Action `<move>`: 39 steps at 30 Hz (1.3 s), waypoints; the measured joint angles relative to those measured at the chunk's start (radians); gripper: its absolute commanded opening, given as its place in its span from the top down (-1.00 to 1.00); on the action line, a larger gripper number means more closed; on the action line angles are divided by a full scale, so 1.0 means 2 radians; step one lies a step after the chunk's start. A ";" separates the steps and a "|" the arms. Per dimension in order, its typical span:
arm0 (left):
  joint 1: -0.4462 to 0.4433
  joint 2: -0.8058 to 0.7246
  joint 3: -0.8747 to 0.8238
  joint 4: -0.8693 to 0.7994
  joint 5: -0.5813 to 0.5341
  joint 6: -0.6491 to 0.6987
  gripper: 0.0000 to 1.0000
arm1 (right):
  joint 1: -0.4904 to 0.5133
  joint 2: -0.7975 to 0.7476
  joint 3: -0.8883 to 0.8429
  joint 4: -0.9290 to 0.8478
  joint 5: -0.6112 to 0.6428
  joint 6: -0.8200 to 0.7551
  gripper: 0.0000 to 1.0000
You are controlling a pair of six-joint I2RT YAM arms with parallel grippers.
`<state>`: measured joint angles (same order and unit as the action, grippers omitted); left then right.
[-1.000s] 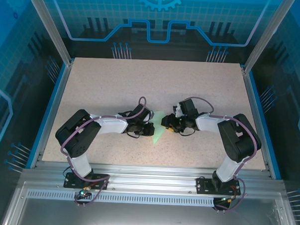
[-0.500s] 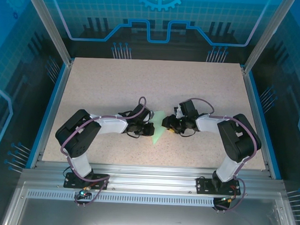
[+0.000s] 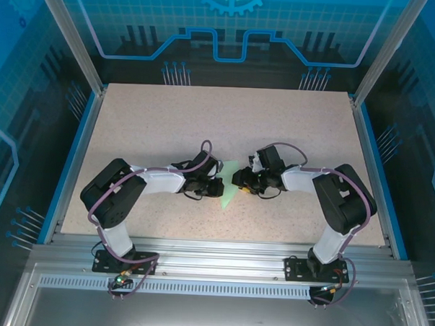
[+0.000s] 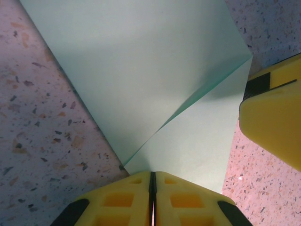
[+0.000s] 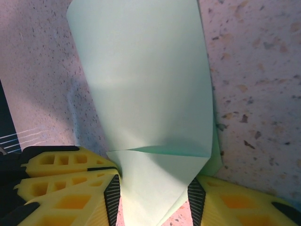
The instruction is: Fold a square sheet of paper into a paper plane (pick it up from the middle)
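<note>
The folded paper (image 3: 229,190) sat near the middle of the worktop (image 3: 205,119). The left fingers (image 4: 124,200) were pressed together, pinching its edge. The right fingers (image 5: 70,202) stood spread astride its other end.

Matt mint paper (image 4: 141,70), speckled stone-look tabletop (image 4: 42,141), yellow plastic fingers (image 4: 188,200)

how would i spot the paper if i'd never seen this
On the speckled table, look front and centre. Between the left claw and right claw lies the paper: pale mint green and creased, unlike their yellow fingers.
</note>
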<state>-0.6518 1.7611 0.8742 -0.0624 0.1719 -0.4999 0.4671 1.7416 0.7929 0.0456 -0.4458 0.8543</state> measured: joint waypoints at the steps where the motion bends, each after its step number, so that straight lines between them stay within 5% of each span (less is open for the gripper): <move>1: 0.000 0.000 0.000 0.000 0.000 0.000 0.76 | 0.000 0.000 0.000 0.000 -0.002 0.001 0.11; 20: 0.000 -0.004 -0.005 0.006 0.000 -0.002 0.69 | 0.003 0.014 0.018 -0.004 -0.030 -0.037 0.53; 28: 0.001 -0.033 -0.022 0.003 -0.001 -0.015 0.45 | 0.004 0.030 0.029 -0.028 -0.031 -0.063 0.82; 39: -0.023 -0.135 -0.072 0.001 -0.022 -0.026 0.21 | 0.036 0.009 0.012 -0.011 -0.002 -0.002 0.82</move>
<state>-0.6983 1.4918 0.7311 -0.0597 0.1280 -0.5526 0.5385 1.7603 0.8177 0.0227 -0.4492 0.8509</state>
